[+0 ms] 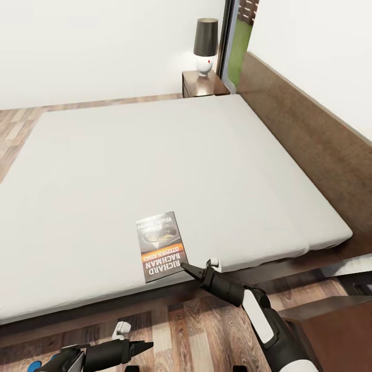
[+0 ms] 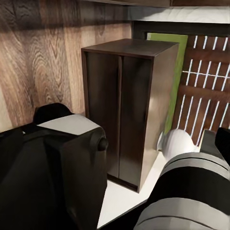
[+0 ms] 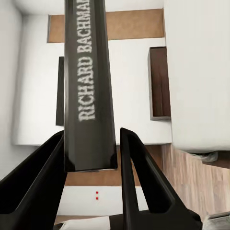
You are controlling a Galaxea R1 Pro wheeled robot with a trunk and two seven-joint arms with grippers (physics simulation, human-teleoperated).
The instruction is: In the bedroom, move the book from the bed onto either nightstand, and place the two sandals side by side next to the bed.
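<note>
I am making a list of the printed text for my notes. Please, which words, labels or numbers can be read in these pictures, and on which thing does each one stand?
"RICHARD BACHMAN": white letters on the cover of the book, upside down in the head view.
"RICHARD BACHM...": white letters on the book's edge between the right gripper fingers; cut off at the picture edge.
Smaller lines on the book's orange band and at its far end: too blurred to read.

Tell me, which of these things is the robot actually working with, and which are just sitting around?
Part of the job:
- book, lying near the mattress edge
- bed
- nightstand beyond the bed
- right gripper, fingers either side of the book's spine
- a blue sandal, barely visible on the floor

Just there:
- lamp on the nightstand
- wood floor
</note>
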